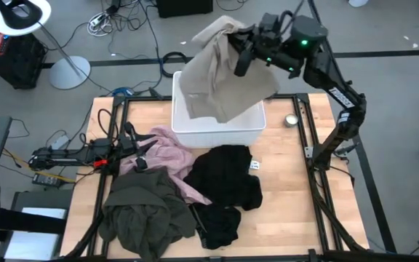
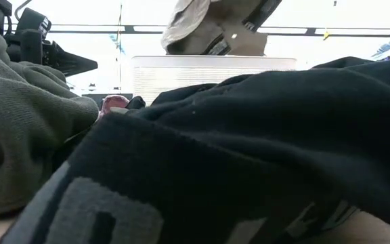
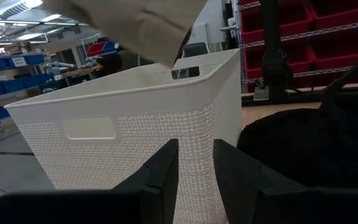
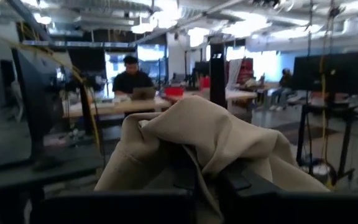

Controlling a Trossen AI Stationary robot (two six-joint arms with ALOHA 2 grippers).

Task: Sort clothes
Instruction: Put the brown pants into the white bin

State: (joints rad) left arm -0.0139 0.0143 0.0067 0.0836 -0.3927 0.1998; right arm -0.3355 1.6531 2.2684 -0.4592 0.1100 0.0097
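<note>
My right gripper (image 1: 242,54) is high above the white bin's (image 1: 217,131) far side, shut on the beige-tan garment (image 1: 220,80). The garment hangs down over the bin's opening. My left gripper (image 1: 142,149) is open and empty, low at the table's left over the pink garment (image 1: 167,154), pointing at the bin (image 3: 135,130). The olive-green garment (image 1: 144,211) lies heaped at the near left. Two black garments (image 1: 228,175) (image 1: 220,225) lie on the table in front of the bin. No teal-blue garment shows. My right gripper holds the beige-tan garment by a bunched fold (image 4: 211,163) at its top, with several layers gathered between and over the fingers. The cloth hides the place of contact. The garment is lifted clear of the table and hangs slack below the gripper, its lower part (image 1: 217,109) over the bin.
A small round silver object (image 1: 291,120) lies on the table right of the bin. Black frame rails (image 1: 308,138) run along the table's edges. In the low view the black garment (image 2: 263,156) and the olive-green one (image 2: 19,115) fill the foreground. People sit at desks in the room beyond (image 4: 132,81).
</note>
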